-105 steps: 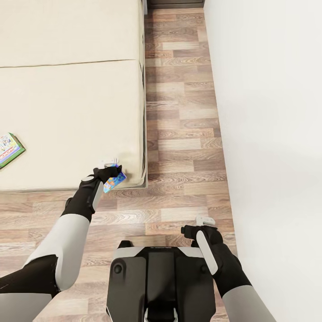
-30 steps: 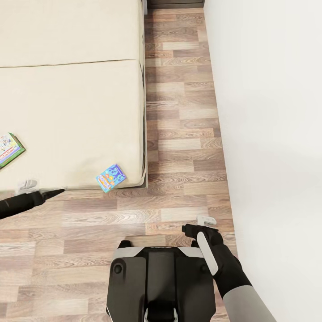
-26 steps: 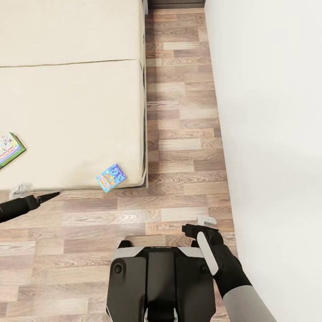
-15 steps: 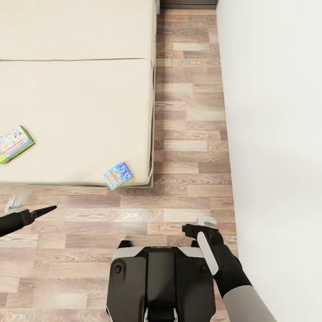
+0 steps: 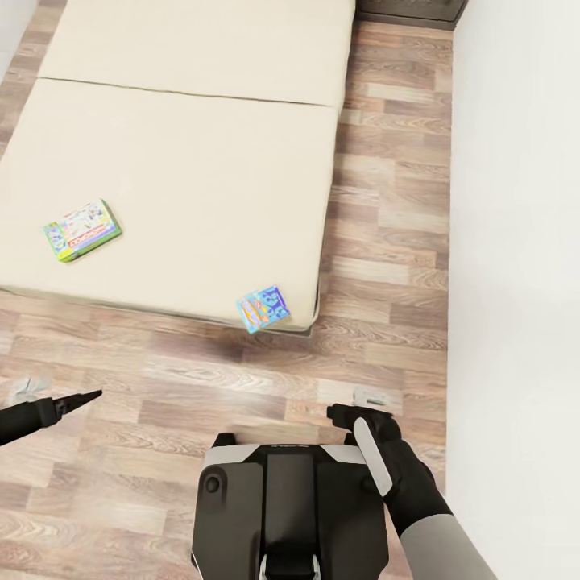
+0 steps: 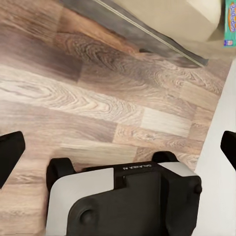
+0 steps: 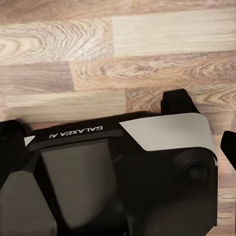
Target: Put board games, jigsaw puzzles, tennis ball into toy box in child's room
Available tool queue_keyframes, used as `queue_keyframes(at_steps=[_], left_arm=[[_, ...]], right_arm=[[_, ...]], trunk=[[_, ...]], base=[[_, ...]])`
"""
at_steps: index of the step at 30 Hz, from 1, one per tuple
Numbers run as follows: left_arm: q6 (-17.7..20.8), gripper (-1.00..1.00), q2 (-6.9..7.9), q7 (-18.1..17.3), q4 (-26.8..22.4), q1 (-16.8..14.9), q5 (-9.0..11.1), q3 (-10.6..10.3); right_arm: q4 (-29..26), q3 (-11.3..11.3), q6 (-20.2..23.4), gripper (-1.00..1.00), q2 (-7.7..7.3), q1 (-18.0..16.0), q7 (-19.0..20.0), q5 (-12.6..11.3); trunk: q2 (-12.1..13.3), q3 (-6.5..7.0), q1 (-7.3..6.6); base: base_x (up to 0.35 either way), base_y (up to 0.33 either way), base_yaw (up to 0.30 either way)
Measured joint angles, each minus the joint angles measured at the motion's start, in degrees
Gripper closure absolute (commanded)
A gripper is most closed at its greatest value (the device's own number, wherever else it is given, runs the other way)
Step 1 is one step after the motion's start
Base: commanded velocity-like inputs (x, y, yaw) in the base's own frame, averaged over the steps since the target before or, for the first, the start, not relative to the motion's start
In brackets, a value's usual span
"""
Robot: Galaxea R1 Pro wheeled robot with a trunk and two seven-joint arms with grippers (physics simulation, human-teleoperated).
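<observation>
Covered the whole lower scene with wood-plank floor [image 5: 201,379], under both pincers. Stood the bed [image 5: 177,161] ahead of the left pincer [image 5: 52,395], well apart from it, with a plain beige mattress and a dark frame edge along the near side. Ran a white wall [image 5: 515,242] along the outer side of the right pincer [image 5: 358,405], near it. Sat the robot's base [image 5: 290,507] between the two pincers and below them, black with pale grey front corners.

Lay the green game [image 5: 82,230] flat on the mattress, ahead of the left pincer, well apart. Lay the blue game [image 5: 263,308] tilted at the bed's near corner, right on the edge, ahead of both pincers and roughly between them, touching neither.

Hung the left pincer low over the floor, out to the base's left side. In the left wrist view, showed the left pincer [image 6: 118,147] with fingers [image 6: 10,152] spread wide, nothing between them; looked over the base [image 6: 128,201], with the bed [image 6: 167,14] and the blue game [image 6: 230,22] beyond.

Held the right pincer just above the base's front right corner. In the right wrist view, showed the right pincer [image 7: 118,142] spread equally wide, fingers [image 7: 10,142] at the picture's edges, gripping nothing; base [image 7: 113,182] directly beneath, floor [image 7: 98,44] beyond.
</observation>
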Motion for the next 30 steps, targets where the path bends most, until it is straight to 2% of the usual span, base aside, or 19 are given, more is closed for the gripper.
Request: queue_keyframes(at_steps=[5,12,24,30], left_arm=[[-1.3,-1.00,0.05,0.3,0.0,0.0,-0.4,0.0],[-2.1,-1.00,0.16,1.7,0.1,0.0,-0.5,0.1],[-3.3,-1.00,0.07,1.9,0.0,0.0,-0.5,0.0],[-3.6,-1.00,0.11,2.0,0.0,0.0,-0.5,0.1]], right_arm=[[0.1,-0.2,0.0,-1.00,0.00,0.0,0.0,-0.1],[0.2,-0.2,-0.1,-1.00,0.05,0.0,0.1,-0.1],[0.5,-0.4,-0.1,-1.00,0.08,0.0,0.8,-0.2],[0.5,-0.4,-0.2,-1.00,0.08,0.0,1.6,-0.2]], trunk=[[0.0,-0.01,0.00],[0.0,-0.04,0.00],[0.0,-0.49,0.01],[0.0,-0.67,0.00]], base=[[-0.018,0.034,0.141],[-0.036,0.032,0.000],[-0.074,0.071,-0.216],[-0.052,0.214,-0.144]])
